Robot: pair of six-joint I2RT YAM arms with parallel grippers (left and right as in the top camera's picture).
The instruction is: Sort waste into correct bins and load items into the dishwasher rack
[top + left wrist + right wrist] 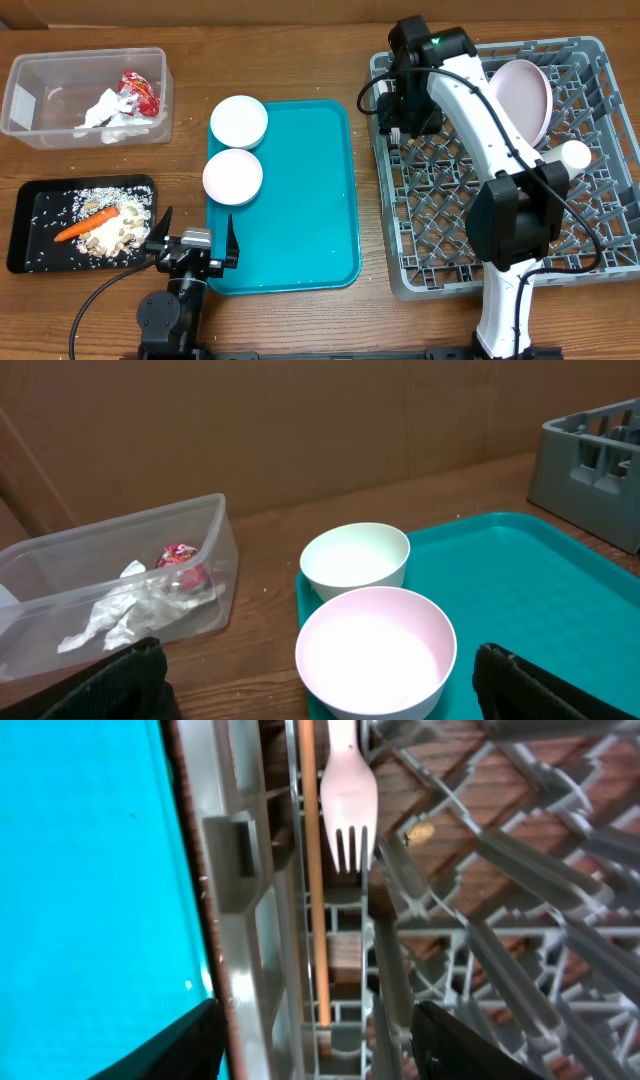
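Note:
The clear tub [30,100] holds white tissue [105,110] and the red wrapper [138,92]. The black tray [25,225] holds the carrot [85,227], nuts and grains. Two white bowls [238,121] [232,176] sit on the teal tray's left side. The pink plate [525,95] stands in the grey rack [600,200], with the cup [574,154] beside it. The white fork [346,790] lies inside the rack by its left wall. My left gripper [195,245] [320,685] is open and empty just in front of the nearer bowl [375,650]. My right gripper [400,115] [320,1045] is open and empty above the rack's left wall.
The teal tray [310,200] lies between the bins and the rack, its right part bare. The rack's upright pegs and grid fill the right side. The wooden table shows around everything.

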